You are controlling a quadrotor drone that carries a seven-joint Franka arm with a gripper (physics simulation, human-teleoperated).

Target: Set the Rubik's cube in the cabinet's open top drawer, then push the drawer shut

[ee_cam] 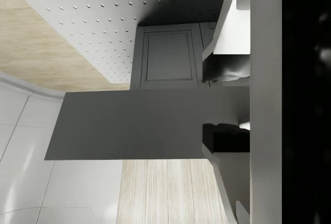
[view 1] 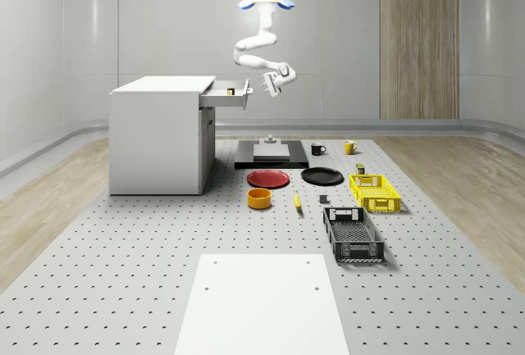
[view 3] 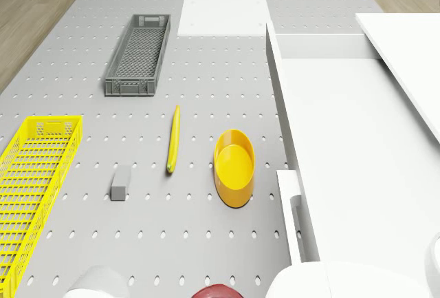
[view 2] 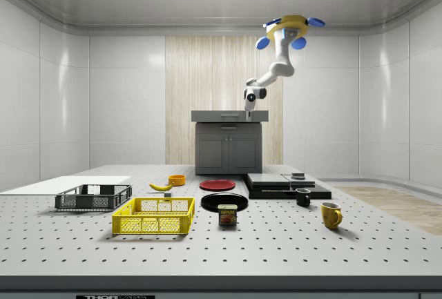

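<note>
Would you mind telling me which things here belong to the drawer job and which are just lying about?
Job: cabinet, open top drawer, small yellowish item inside it (probably the cube), open gripper beside the drawer front, drone hovering above.
Lying about: red plate, black plate, yellow bowl, banana, yellow crate, grey crate.

Counted on the table: one cabinet [view 1: 156,138], two crates, yellow [view 1: 374,192] and grey [view 1: 353,234]; two plates, red [view 1: 268,179] and black [view 1: 321,176]; two mugs, black [view 1: 317,149] and yellow [view 1: 349,147]; one bowl [view 1: 260,198]; one banana [view 1: 297,202]; one can [view 2: 227,215].
</note>
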